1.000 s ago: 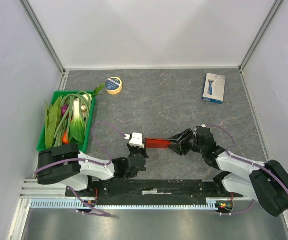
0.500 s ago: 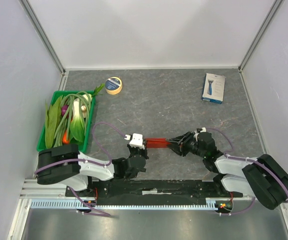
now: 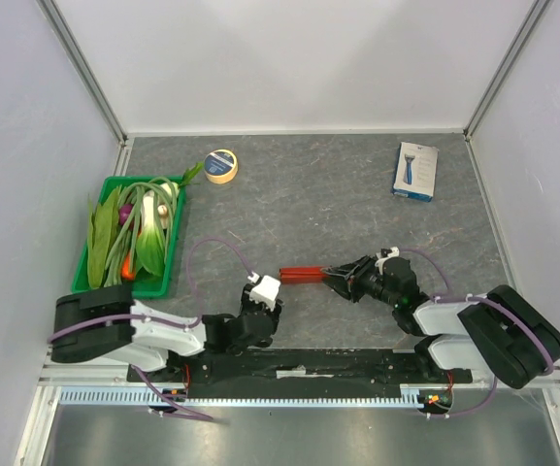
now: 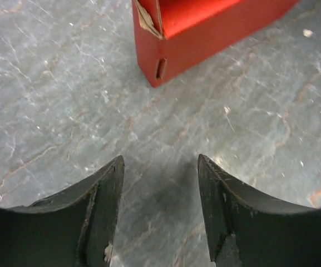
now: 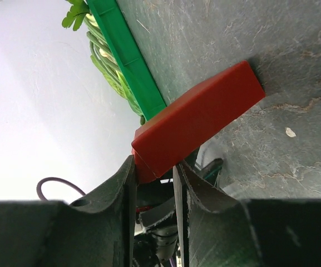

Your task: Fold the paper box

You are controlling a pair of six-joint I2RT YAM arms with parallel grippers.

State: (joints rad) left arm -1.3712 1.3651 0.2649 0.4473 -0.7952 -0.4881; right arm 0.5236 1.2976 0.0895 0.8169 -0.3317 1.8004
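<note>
Now the paper box (image 3: 304,275) is let go by the left gripper (image 3: 265,288), which a second ago was closed on the box's 9 o'clock end. That gripper is drawn back toward 7 o'clock of that end, and in the left wrist view its jaws are seen spread, with bare table between them and the box (image 4: 205,33) lying clear of them at 12 o'clock. The box's 3 o'clock end is still pinched between the jaws of the right gripper (image 3: 343,279); in the right wrist view the red end (image 5: 199,125) is clamped between the two fingers (image 5: 124,183). The right gripper is at nearly the same place as before. The box itself is found at about 6 o'clock of the table's (image 3: 338,214) middle, lying lengthwise from 9 to 3 o'clock.

One red box is counted, and two grippers. One green tray (image 3: 176,238) of leafy vegetables is seen at 9 o'clock, one roll of tape (image 3: 221,165) at 11 o'clock, and one white-and-blue carton (image 3: 415,171) at 2 o'clock.
</note>
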